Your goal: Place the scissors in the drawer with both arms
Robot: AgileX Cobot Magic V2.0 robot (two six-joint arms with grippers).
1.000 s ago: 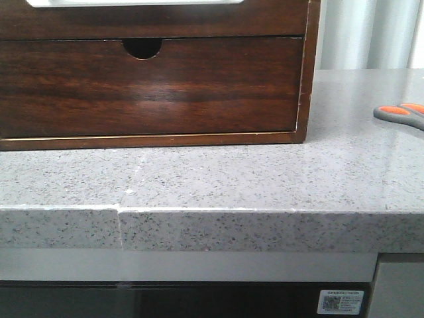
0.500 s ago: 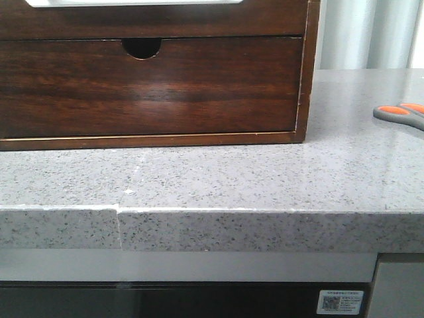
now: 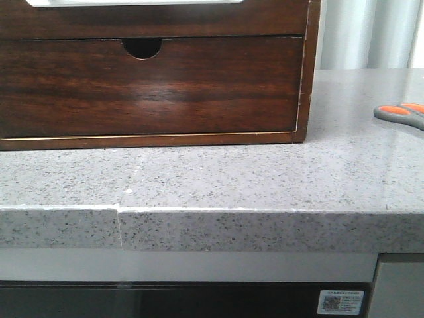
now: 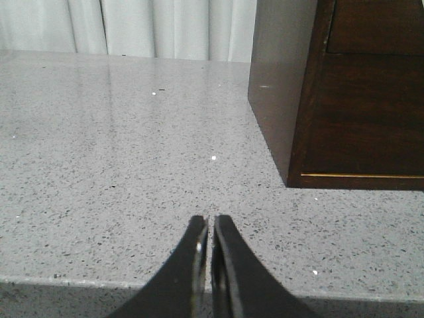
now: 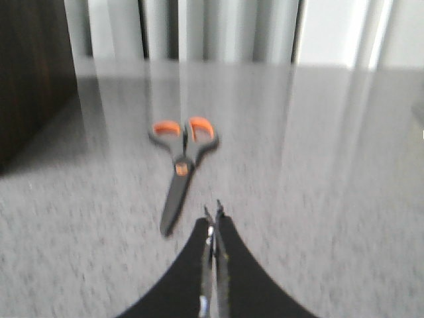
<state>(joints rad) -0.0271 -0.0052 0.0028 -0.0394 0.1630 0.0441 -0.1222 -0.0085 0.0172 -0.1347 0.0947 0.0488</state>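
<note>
The scissors, grey with orange handle insets, lie closed on the counter at the far right, cut off by the frame edge. In the right wrist view the scissors lie just ahead of my right gripper, which is shut and empty, its tips beside the blade point. The drawer is the upper dark-brown front of the cabinet, closed, with a long pale cutout at its top edge, mostly out of frame. My left gripper is shut and empty, low over the counter, left of the cabinet. Neither arm shows in the front view.
Below the drawer is a second closed drawer with a half-round notch. The cabinet stands on a speckled grey stone counter, whose front edge runs across the front view. Pale curtains hang behind.
</note>
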